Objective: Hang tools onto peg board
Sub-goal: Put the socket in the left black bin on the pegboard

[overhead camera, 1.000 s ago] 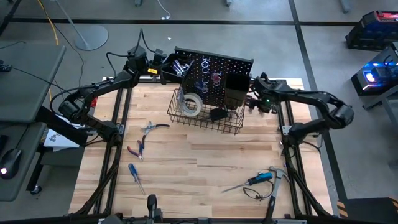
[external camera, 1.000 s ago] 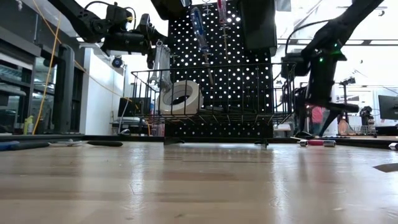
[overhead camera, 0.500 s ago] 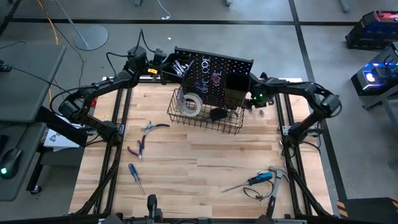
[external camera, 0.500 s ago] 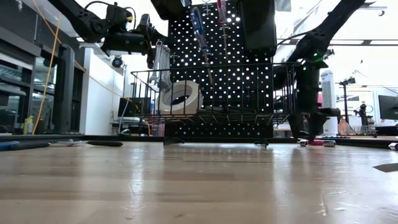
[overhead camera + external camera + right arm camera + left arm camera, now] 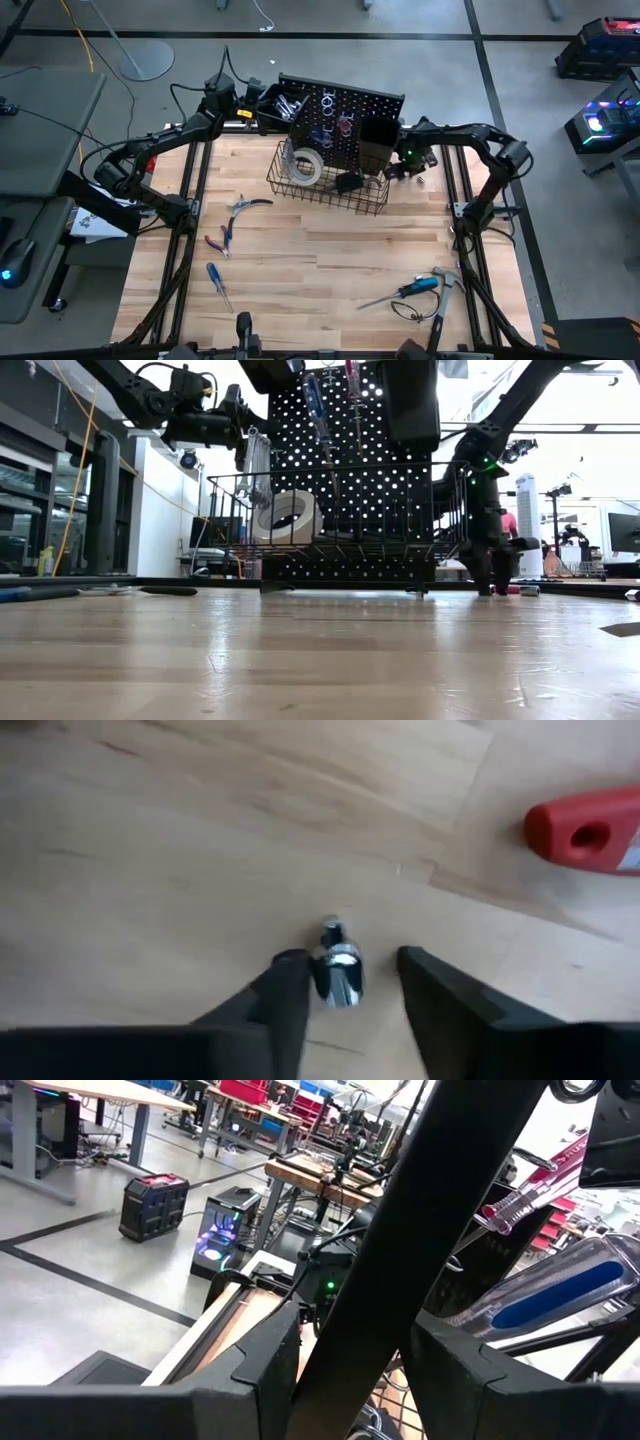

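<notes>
The black peg board (image 5: 340, 105) stands upright at the table's far side, with screwdrivers hung on it, wrenches in a bin (image 5: 283, 103) and a white tape roll (image 5: 308, 168) in its wire basket (image 5: 330, 192). My left gripper (image 5: 345, 1370) is level at the board's left edge and part open around it. My right gripper (image 5: 352, 965) points down at the tabletop just right of the basket and is open. A small silver metal piece (image 5: 335, 975) lies between its fingers, close by one finger; whether it touches, I cannot tell. A red handle (image 5: 585, 835) lies beside it. My left gripper has the peg board's left edge (image 5: 350, 1330) between its two fingers, coming level from the table's left side. The fingers (image 5: 270, 1370) lie across the edge, which runs slanting through the gap. The board stays upright on the table.
On the left of the table lie grey pliers (image 5: 247, 205), red-handled pliers (image 5: 220, 240) and a blue screwdriver (image 5: 216, 283). Near the front right lie another blue screwdriver (image 5: 415, 288) and a hammer (image 5: 443, 295). The middle of the wooden tabletop (image 5: 320, 260) is bare.
My right gripper has come down to the tabletop and moved toward the basket's right end, rolling about its own axis as it sank. My left gripper has kept still at the board's edge.
</notes>
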`<state>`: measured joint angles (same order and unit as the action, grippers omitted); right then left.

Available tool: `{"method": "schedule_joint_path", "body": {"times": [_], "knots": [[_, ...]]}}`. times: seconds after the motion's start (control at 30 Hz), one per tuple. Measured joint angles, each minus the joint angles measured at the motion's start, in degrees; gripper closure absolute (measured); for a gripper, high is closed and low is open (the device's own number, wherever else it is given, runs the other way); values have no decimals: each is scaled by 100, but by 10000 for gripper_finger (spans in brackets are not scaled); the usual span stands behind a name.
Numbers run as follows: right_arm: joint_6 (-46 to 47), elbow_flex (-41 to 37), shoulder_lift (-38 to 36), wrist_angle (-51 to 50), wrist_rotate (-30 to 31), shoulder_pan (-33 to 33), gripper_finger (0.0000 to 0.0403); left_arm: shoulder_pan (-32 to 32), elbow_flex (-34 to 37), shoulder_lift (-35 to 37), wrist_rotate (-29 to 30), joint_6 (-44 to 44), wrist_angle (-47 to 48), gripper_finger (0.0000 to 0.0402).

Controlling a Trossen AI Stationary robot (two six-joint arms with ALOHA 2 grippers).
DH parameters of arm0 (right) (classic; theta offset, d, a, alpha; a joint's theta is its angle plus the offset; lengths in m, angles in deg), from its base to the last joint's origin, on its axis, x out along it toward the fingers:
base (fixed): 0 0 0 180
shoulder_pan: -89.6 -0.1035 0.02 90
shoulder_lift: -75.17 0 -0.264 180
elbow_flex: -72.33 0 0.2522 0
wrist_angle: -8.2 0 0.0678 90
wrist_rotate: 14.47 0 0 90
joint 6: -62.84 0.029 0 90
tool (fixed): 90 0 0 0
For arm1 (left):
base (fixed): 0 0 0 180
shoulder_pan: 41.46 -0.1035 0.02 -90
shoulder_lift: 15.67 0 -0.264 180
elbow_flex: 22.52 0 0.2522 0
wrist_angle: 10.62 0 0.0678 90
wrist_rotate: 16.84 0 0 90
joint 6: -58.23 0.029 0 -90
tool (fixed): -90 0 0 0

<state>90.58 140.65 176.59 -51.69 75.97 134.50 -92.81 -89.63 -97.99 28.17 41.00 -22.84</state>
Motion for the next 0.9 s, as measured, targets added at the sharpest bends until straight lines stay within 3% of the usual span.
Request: {"method": "schedule_joint_path", "body": {"times": [0.2,0.43,0.67,0.8,0.9], "knots": [[1,29,5,46,123,-5,366,-2,1,0,26,4,3,245],[-18,-7,-292,-861,87,-290,371,0,-1,0,37,85,3,245],[573,-1,-1803,-1951,-55,-656,371,0,-1,0,37,90,3,245],[1486,3,-2949,-1980,-215,-928,371,0,1,0,33,90,3,245],[2441,20,-3894,-1910,55,-1192,371,0,-1,-2,33,90,3,245]]}}
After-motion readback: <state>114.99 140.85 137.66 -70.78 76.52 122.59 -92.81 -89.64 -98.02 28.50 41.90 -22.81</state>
